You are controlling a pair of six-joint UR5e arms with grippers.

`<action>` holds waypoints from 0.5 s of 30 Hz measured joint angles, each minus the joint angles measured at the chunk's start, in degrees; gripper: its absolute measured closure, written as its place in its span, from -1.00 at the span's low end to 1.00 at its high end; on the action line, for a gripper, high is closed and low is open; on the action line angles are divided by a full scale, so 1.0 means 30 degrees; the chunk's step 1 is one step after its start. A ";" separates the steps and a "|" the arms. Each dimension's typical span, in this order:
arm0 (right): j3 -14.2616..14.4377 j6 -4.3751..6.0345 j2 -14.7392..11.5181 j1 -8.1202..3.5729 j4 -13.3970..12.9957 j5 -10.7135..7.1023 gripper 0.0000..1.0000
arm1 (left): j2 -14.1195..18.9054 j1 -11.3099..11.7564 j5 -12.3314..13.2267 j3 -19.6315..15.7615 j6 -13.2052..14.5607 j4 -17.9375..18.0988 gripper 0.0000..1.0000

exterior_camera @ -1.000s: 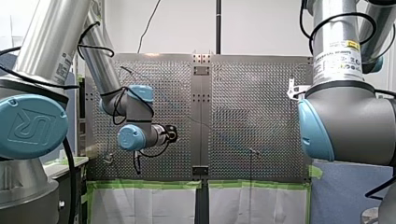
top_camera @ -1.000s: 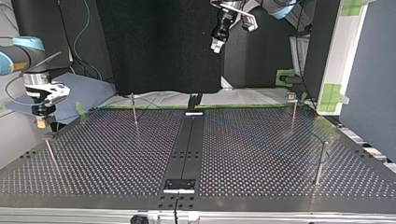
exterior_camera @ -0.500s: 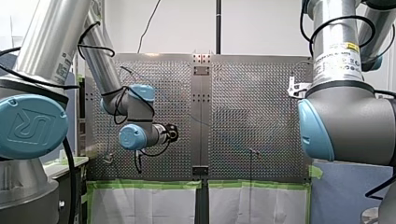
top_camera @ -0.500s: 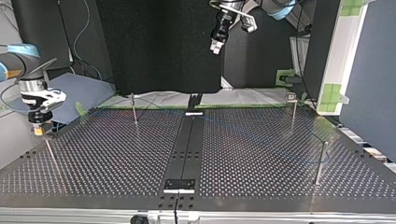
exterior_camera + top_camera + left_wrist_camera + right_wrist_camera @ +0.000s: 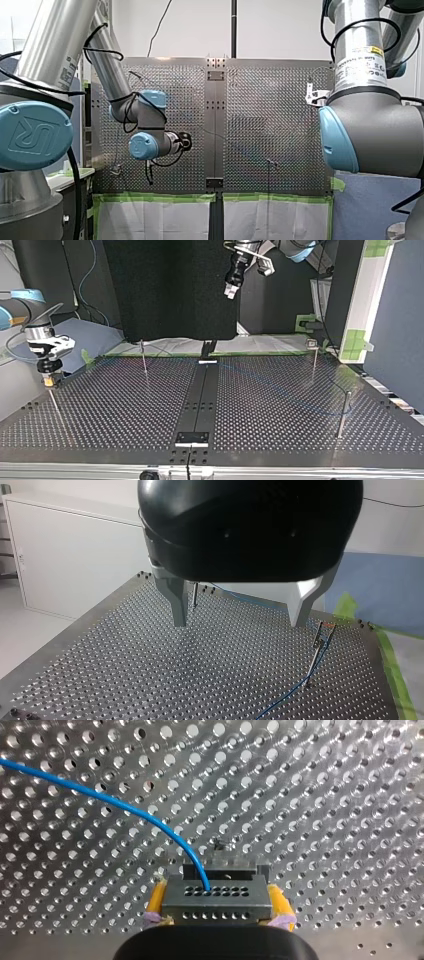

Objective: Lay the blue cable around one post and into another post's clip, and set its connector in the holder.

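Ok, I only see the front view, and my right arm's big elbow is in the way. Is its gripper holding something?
Observer: Yes. The right wrist view shows the right gripper with its yellow pads shut on the grey connector.
Operator: Is the string stuck to it?
Observer: Yes. The blue cable goes into a hole in the connector's upper row and curves away over the table.
Operator: What about my other gripper?
Observer: The left wrist view shows the left gripper open above the table, with nothing between its metal fingers.
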 joint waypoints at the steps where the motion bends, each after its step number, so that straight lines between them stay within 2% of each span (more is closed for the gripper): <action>1: -0.0004 -0.0003 0.0010 0.0004 0.0001 -0.0029 1.00 | -0.0001 0.0000 0.0000 0.0003 0.0000 -0.0006 -0.96; 9: -0.0118 0.0021 0.0063 0.0016 0.0005 -0.0299 1.00 | 0.0000 0.0000 -0.0001 0.0013 -0.0001 -0.0017 -0.96; 15: -0.0137 0.0018 0.0071 0.0019 0.0102 -0.0192 1.00 | -0.0004 0.0000 -0.0001 0.0013 0.0001 -0.0023 -0.96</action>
